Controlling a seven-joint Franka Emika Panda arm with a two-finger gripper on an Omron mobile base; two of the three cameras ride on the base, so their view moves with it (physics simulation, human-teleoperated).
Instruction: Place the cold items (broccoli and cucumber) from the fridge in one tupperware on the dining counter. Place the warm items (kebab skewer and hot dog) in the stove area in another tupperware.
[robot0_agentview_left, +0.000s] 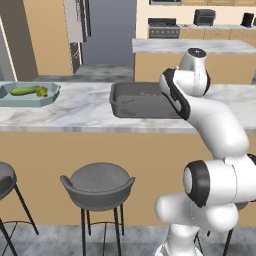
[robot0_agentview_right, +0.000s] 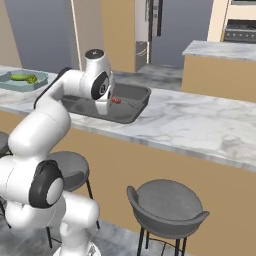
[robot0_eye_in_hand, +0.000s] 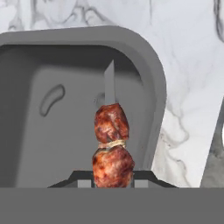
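The kebab skewer (robot0_eye_in_hand: 112, 144) is held clamped in the gripper (robot0_eye_in_hand: 113, 178) above the grey tupperware (robot0_eye_in_hand: 148, 65) on the counter (robot0_eye_in_hand: 188, 65).

Kebab skewer (robot0_eye_in_hand: 112, 148) lower end cut off at hand view bottom; grey tupperware (robot0_agentview_left: 135, 102) right part hidden behind arm.

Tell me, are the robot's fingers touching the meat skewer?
Touching. In the hand view the dark fingers press both sides of the brown meat kebab skewer above the grey plastic tub.
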